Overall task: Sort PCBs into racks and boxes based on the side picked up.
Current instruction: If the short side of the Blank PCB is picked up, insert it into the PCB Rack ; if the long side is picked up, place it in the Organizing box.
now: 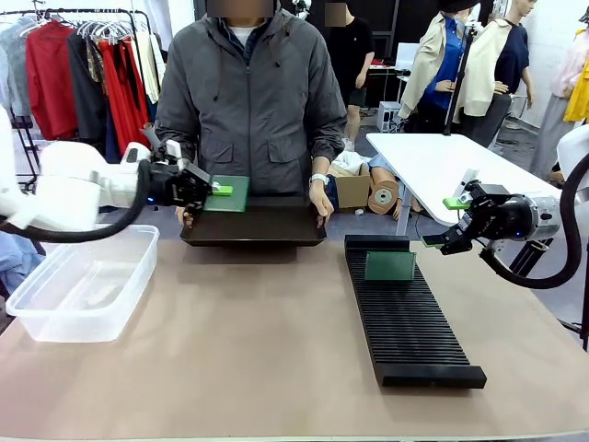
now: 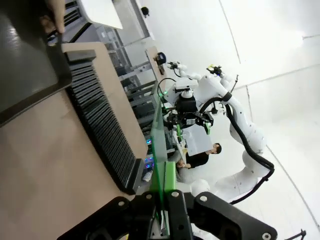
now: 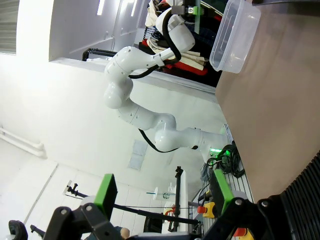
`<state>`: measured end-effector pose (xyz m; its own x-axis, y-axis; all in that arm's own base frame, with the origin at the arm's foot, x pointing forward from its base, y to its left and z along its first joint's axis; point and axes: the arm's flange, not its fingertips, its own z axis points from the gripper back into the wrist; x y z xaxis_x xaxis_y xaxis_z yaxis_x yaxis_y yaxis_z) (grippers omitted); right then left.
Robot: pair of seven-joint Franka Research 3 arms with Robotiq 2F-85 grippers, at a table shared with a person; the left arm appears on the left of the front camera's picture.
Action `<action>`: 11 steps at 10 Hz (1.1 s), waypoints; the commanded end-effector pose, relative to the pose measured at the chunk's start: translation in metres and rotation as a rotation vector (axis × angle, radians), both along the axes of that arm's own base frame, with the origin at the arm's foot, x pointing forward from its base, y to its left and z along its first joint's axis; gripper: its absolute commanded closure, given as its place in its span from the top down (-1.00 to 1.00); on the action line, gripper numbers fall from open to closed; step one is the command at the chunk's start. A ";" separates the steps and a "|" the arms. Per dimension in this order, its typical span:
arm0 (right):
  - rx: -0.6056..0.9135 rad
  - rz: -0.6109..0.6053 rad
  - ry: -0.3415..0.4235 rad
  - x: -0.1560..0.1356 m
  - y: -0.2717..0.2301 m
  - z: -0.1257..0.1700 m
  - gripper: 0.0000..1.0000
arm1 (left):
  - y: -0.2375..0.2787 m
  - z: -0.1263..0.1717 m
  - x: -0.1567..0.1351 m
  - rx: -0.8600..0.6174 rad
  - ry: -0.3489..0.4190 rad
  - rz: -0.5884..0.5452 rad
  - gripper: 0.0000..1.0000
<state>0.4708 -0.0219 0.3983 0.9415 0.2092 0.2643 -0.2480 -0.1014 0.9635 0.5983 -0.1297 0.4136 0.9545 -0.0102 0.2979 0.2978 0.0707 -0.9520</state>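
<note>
A brown bench (image 1: pixel 258 341) carries three items. A clear plastic box (image 1: pixel 83 281) sits at its left edge. A long black slotted rack (image 1: pixel 409 322) lies right of centre, running from near to far, with one green PCB (image 1: pixel 390 266) standing in its far slots. At the far edge, a person's hands grip a dark flat tray (image 1: pixel 253 226); whether it rests on the bench cannot be told.

Clothes rail (image 1: pixel 83 14) with red, grey garments back left; white table (image 1: pixel 451 161) back right; cardboard box (image 1: pixel 352 191) on floor.
</note>
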 end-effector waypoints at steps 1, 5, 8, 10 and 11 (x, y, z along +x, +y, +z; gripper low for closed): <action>0.000 0.003 0.002 -0.001 0.000 0.002 1.00 | 0.037 0.019 -0.017 0.094 0.028 -0.007 -1.00; 0.000 0.003 0.002 -0.001 0.000 0.002 1.00 | 0.099 0.030 -0.026 0.257 0.019 -0.035 -1.00; 0.000 0.003 0.002 -0.001 0.000 0.002 1.00 | 0.143 0.043 -0.034 0.462 0.048 -0.019 -1.00; 0.000 0.003 0.002 -0.001 0.000 0.002 1.00 | 0.164 0.043 -0.035 0.588 0.088 -0.011 -1.00; 0.000 0.003 0.002 -0.001 0.000 0.002 1.00 | 0.177 0.039 -0.036 0.708 0.086 0.001 -1.00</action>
<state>0.4708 -0.0219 0.3983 0.9415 0.2091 0.2642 -0.2479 -0.1014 0.9635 0.5621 0.0458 0.4514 0.9696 -0.1657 0.1798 0.2440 0.6069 -0.7564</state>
